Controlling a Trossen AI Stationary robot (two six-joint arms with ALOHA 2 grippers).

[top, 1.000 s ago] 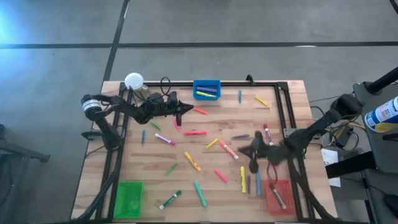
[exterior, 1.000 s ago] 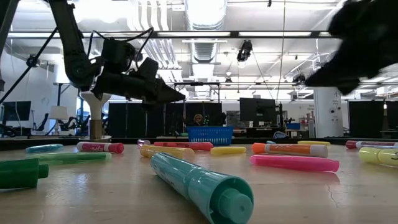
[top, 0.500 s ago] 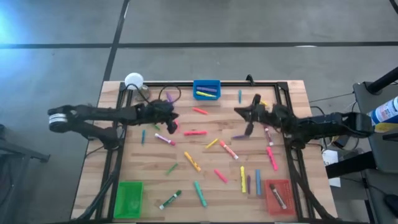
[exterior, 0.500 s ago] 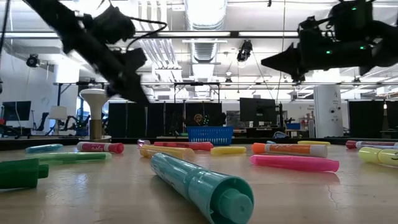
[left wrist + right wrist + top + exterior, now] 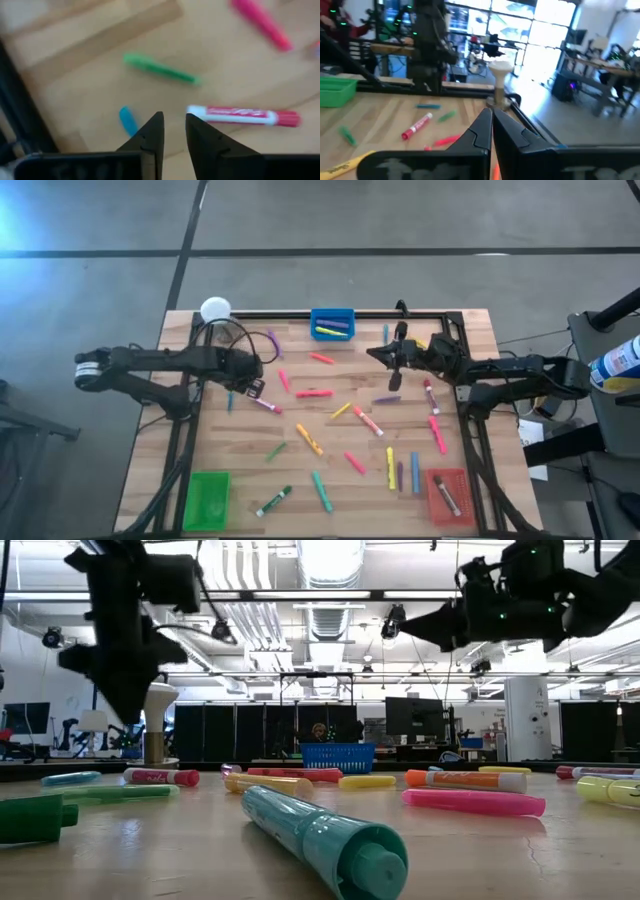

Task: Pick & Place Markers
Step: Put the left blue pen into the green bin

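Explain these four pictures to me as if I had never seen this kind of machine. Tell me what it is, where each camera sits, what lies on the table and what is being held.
This is a robot with two dark arms at a wooden table. One camera looks straight down, one sits at table-top height, and one rides on each wrist.

Coloured markers lie scattered on the table. A blue tray at the far edge holds a few, a red tray at the near right corner holds one, and a green tray stands at the near left.

The left gripper hangs over a red-and-white marker, jaws slightly apart, holding nothing. The right gripper is raised, jaws shut and empty.
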